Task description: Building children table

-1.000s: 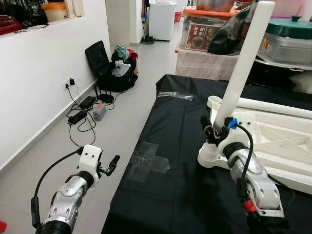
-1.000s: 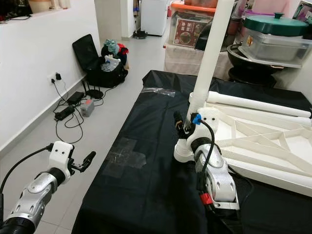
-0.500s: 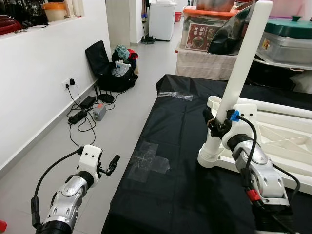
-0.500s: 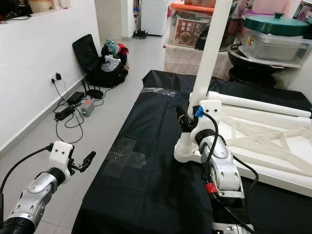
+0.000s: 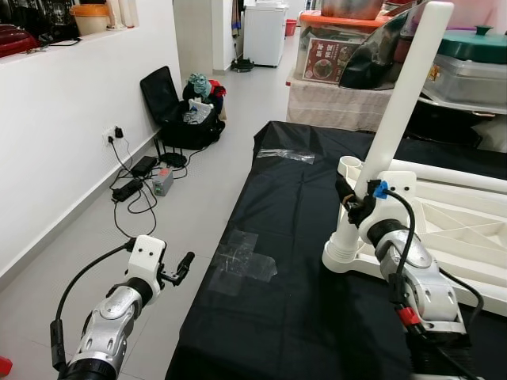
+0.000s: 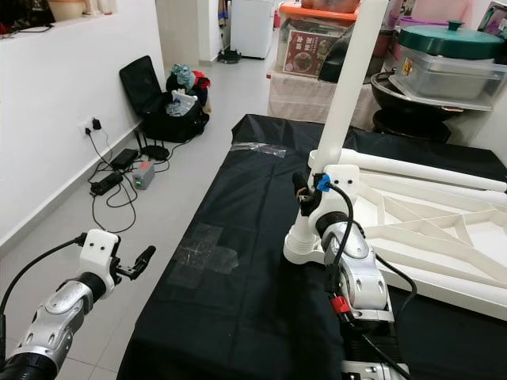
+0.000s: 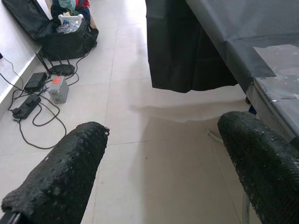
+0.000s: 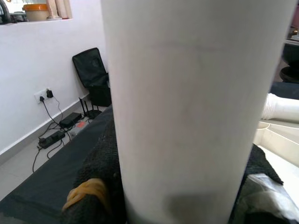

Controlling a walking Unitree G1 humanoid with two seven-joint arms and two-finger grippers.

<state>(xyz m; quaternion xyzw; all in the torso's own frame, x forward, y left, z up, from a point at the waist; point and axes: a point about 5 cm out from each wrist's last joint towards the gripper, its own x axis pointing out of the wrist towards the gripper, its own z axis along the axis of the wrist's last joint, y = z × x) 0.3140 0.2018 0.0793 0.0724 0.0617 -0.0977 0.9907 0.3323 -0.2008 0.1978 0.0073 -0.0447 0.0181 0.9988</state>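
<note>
Table leg (image 5: 400, 103) leaning slightly further right than before, right pincer (image 5: 354, 207) still pinching it; left pincer (image 5: 184, 262) spread.

Bench (image 5: 277, 206) is lying ahead, right of centre. Upturned table top (image 5: 459, 229) is resting on the bench's right part. Table leg (image 5: 396, 127) is standing in the top's near-left corner socket, leaning rightward; a second table leg (image 5: 444, 172) is lying along the top's far edge. Right pincer (image 5: 353, 207) is closing around the standing leg near its base. Left pincer (image 5: 181, 267) is hanging over the floor (image 5: 190, 206), left of the bench. Open bag (image 5: 178, 111) is sitting against the far-left wall, power strip (image 5: 127, 188) nearer, beside that wall.
</note>
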